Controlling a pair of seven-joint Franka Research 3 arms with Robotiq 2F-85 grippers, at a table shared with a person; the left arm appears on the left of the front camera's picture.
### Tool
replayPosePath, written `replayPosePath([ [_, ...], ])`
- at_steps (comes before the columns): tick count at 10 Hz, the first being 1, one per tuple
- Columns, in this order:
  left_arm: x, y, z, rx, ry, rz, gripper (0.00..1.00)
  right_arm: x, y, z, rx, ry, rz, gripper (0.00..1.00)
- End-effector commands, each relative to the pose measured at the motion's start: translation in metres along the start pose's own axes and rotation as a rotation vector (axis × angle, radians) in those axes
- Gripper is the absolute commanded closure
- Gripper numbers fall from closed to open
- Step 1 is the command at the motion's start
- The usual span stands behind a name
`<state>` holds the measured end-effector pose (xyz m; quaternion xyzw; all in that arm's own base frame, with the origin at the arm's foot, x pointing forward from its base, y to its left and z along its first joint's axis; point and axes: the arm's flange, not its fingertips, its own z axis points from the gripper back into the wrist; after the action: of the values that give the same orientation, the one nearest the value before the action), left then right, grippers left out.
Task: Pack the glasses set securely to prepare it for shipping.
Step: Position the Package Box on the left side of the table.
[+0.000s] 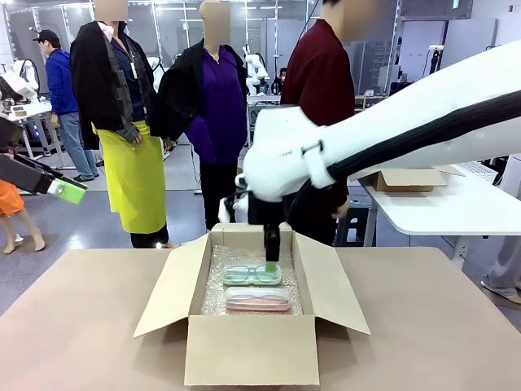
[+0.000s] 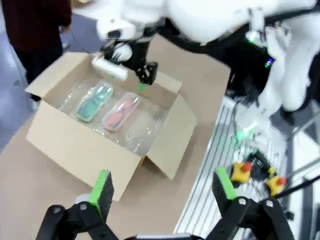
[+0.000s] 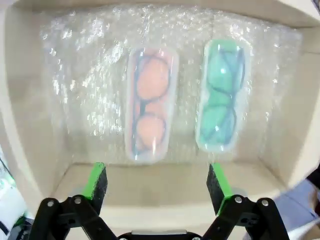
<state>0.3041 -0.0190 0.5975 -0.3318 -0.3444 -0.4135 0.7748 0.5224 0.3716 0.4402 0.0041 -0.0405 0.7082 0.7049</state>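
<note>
The glasses set lies side by side on bubble wrap (image 3: 85, 75) inside an open cardboard box (image 1: 248, 350). The mint green case (image 1: 252, 274) (image 2: 94, 102) (image 3: 222, 102) is farther back. The pale pink case (image 1: 257, 299) (image 2: 121, 111) (image 3: 149, 105) is nearer the front. Dark-rimmed spectacles show through both lids. My right gripper (image 1: 272, 247) (image 2: 145, 75) (image 3: 156, 181) hangs open above the box's right side, pointing down, holding nothing. My left gripper (image 1: 61, 189) (image 2: 162, 190) stands open and empty, well above the table's left side.
All the box's flaps (image 1: 167, 285) are spread outward. A person in a dark red top (image 1: 326, 73) stands just behind the box. A white table (image 1: 456, 204) at the right carries a smaller carton (image 1: 404, 179). Emergency buttons (image 2: 241, 171) sit beside the table.
</note>
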Motion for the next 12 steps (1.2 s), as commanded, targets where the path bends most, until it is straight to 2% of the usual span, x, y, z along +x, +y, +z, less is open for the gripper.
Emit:
replayPosePath([
  [1,-0.009,0.022,-0.007,-0.018,-0.048,0.217,0.00,-0.058,0.028,0.026,-0.019,-0.046,0.023,0.00],
  [3,-0.023,0.050,-0.023,0.006,-0.041,0.373,0.00,-0.113,0.052,0.057,-0.127,-0.090,0.029,0.00],
  [4,-0.026,0.062,-0.028,0.033,-0.036,0.433,0.00,-0.141,0.062,0.067,-0.145,-0.158,0.015,0.00],
  [5,-0.029,0.075,-0.035,0.083,0.002,0.498,0.00,-0.175,0.071,0.073,-0.176,-0.217,0.002,0.00],
  [6,-0.032,0.086,-0.045,0.070,0.043,0.570,0.00,-0.206,0.077,0.073,-0.209,-0.229,-0.063,0.00],
  [7,-0.035,0.098,-0.056,0.105,0.099,0.602,0.00,-0.232,0.084,0.075,-0.222,-0.240,-0.113,0.00],
  [8,-0.035,0.107,-0.065,0.139,0.137,0.622,0.00,-0.254,0.092,0.078,-0.216,-0.224,-0.225,0.00],
  [9,-0.034,0.115,-0.071,0.181,0.152,0.612,0.00,-0.272,0.100,0.082,-0.213,-0.225,-0.298,0.00],
  [11,-0.038,0.127,-0.084,0.200,0.180,0.628,0.00,-0.308,0.113,0.084,-0.180,-0.311,-0.360,0.00],
  [12,-0.042,0.132,-0.088,0.223,0.195,0.633,0.00,-0.324,0.117,0.079,-0.147,-0.346,-0.443,0.00],
])
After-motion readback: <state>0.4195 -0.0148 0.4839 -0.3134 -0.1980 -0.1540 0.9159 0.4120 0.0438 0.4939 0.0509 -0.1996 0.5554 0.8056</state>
